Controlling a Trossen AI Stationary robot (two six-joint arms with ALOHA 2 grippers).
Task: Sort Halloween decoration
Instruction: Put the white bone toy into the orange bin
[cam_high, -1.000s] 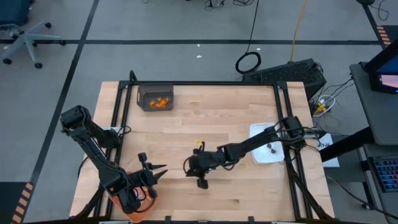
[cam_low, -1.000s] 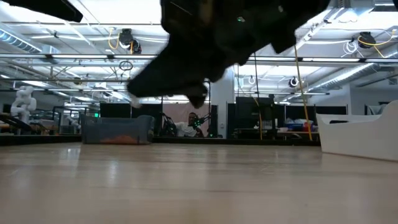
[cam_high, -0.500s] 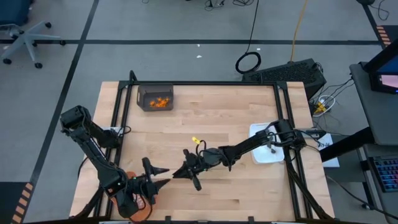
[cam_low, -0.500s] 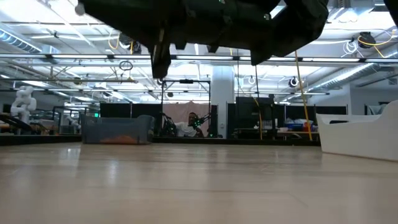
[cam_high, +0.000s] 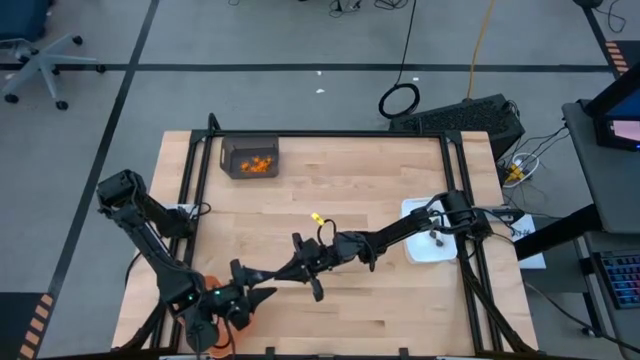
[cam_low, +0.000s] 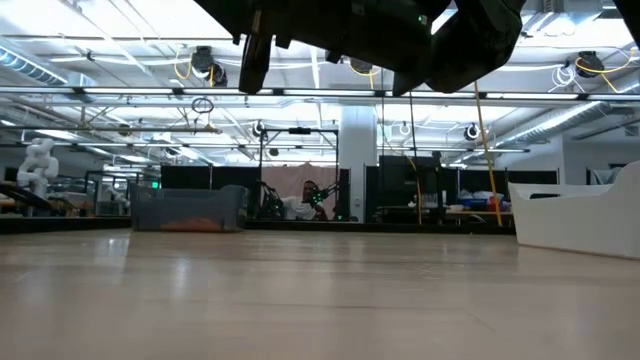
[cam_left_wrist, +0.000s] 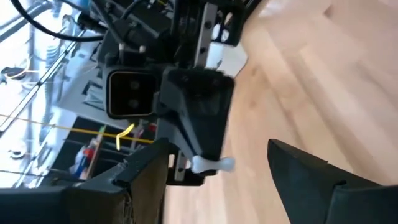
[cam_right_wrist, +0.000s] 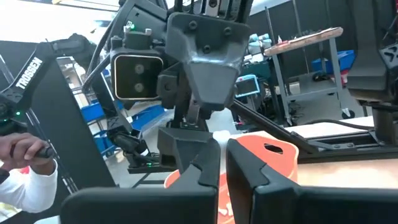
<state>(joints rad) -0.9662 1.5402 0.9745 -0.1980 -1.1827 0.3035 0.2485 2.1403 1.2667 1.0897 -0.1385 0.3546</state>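
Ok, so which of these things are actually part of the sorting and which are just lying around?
Part of the job: white stick pinched in the shut right gripper, open left gripper facing it, orange bits in the dark bin, orange tray, white dish.
Just lying about: cable coil and office chair on the floor.

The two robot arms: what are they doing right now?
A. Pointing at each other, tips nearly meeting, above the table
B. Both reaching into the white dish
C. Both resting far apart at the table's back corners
A: in the high view the left end effector, fingers spread, faces the right end effector, which is shut, near the table's front edge.
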